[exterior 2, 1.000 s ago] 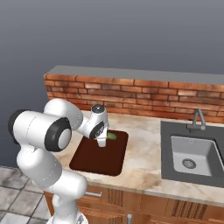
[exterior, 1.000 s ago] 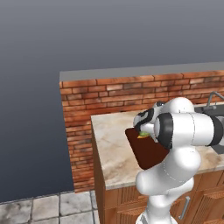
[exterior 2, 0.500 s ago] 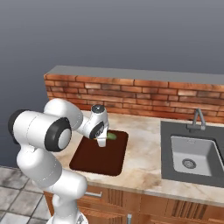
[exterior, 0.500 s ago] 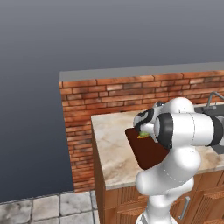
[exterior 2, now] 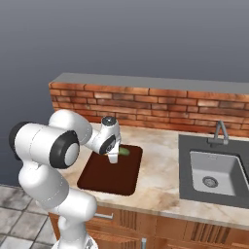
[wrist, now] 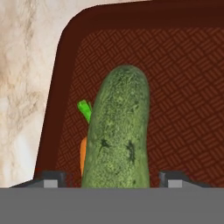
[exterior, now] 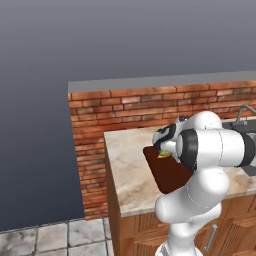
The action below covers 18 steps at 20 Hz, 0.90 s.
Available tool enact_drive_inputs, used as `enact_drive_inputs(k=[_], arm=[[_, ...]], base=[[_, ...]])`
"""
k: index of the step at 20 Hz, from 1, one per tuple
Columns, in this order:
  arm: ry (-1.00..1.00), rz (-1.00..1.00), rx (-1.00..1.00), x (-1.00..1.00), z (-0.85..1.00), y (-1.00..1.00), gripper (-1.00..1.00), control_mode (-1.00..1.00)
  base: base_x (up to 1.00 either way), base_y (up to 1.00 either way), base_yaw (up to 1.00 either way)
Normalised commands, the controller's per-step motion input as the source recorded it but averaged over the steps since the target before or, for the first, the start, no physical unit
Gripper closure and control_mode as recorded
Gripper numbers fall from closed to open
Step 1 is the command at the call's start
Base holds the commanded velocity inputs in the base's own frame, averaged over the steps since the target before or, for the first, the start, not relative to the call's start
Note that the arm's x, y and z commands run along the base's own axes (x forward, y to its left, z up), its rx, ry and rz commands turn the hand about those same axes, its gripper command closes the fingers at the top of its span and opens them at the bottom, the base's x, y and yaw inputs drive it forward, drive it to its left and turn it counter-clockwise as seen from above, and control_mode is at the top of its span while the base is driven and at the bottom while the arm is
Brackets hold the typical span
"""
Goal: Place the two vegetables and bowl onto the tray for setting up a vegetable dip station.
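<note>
The gripper [wrist: 111, 177] hangs low over the back part of the tray [wrist: 183, 87], pointing down at it. Its two dark fingertips [wrist: 52, 178] stand well apart, one on each side of the cucumber [wrist: 117, 135], with a clear gap between each tip and the green skin — so the jaws are open and nothing is clamped. The cucumber lies lengthwise between them, running away from the hand across the tray's patterned floor. Just beside it, on its left as the hand camera sees it and partly hidden under it, sits the carrot [wrist: 83, 153], its green top poking out toward the tray's rounded corner.

In the right base view the cucumber [exterior 2: 123, 151] pokes out past the gripper [exterior 2: 114, 156] toward the sink, over the tray [exterior 2: 104, 182].

The step in hand looks like letting go of the cucumber on the tray. To do it well, the hand should lift straight up along its own axis, jaws kept wide, so neither tip drags the cucumber or nudges the carrot off toward the rim. A sideways swing should wait until the tips are above the vegetable. The bowl would be the remaining item.

No brand, label or writing can be read anywhere — the tray carries only a woven pattern.
</note>
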Motion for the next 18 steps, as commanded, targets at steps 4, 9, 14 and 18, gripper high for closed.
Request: enact_drive_inputs(k=[4, 9, 14, 18], arm=[[0.00, 0.00, 0.00, -0.03, 0.00, -0.11, -1.00, -1.00], [0.00, 0.00, 0.00, -0.14, 0.00, -0.19, -1.00, -1.00], [0.00, 0.00, 0.00, -0.03, 0.00, -0.12, -1.00, -1.00], [0.00, 0.00, 0.00, 0.00, 0.00, -0.01, -1.00, -1.00]], base=[[0.00, 0.00, 0.00], [0.00, 0.00, 0.00], [0.00, 0.00, 0.00], [0.00, 0.00, 0.00]])
